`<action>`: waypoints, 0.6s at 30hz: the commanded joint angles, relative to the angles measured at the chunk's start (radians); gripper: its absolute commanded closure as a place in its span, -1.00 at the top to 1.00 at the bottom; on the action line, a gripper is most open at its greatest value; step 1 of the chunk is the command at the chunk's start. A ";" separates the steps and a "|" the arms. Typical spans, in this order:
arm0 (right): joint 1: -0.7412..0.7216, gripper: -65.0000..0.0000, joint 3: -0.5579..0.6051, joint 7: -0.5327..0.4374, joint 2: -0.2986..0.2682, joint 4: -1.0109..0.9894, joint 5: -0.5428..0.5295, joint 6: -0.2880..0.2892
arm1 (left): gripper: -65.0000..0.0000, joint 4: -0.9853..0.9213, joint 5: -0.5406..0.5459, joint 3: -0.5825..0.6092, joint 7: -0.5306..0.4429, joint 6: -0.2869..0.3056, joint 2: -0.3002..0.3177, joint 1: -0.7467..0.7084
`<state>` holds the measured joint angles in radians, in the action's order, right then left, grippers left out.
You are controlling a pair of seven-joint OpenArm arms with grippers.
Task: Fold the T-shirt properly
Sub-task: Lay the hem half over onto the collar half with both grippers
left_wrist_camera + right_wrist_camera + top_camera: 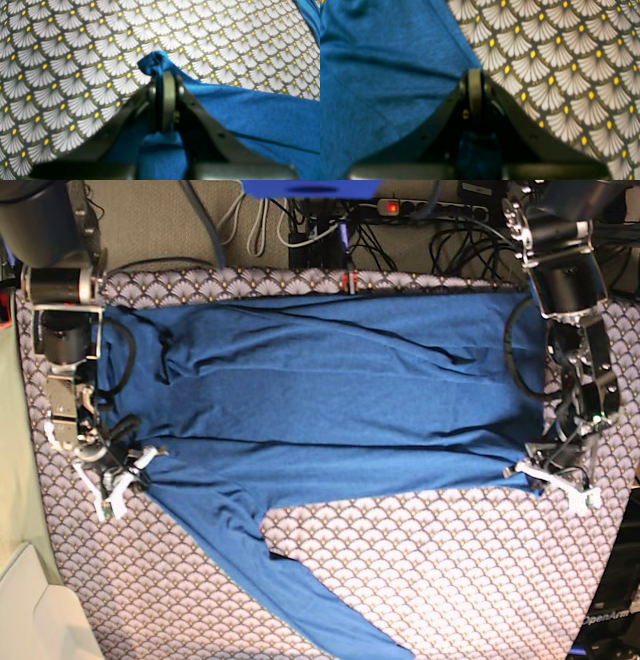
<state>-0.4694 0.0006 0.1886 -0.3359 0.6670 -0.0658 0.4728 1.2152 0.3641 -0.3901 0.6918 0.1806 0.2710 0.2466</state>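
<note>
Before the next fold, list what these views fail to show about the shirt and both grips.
- T-shirt: its long sleeve runs off the base view's bottom edge; the cuff is cut off.
- Right gripper: the right wrist view is blurred, and the fingers hide how much fabric is pinched.
- Left gripper: the fingers cover the blue fabric bunched at their tips.

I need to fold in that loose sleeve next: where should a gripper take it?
Take the sleeve near its cuff end, at the near edge of the patterned tablecloth. It lies flat and diagonal, clear of the T-shirt body, so come from above and pinch across its narrow width.
</note>
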 commanded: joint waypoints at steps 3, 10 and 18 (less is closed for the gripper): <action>0.036 -1.00 -0.040 0.002 -0.022 0.119 0.001 -0.001 | -0.99 0.030 0.016 -0.007 -0.025 0.003 0.017 0.026; 0.173 -1.00 -0.118 0.028 -0.016 0.368 0.001 -0.001 | -0.99 0.030 0.019 -0.007 -0.025 0.003 0.017 0.026; 0.281 -1.00 -0.210 0.090 0.005 0.606 0.001 0.001 | -0.99 0.031 0.020 -0.007 -0.025 0.003 0.015 0.026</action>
<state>-0.1696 -0.1993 0.3019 -0.3130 1.2507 -0.0570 0.4755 1.2251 0.3756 -0.3927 0.6899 0.1806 0.2691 0.2466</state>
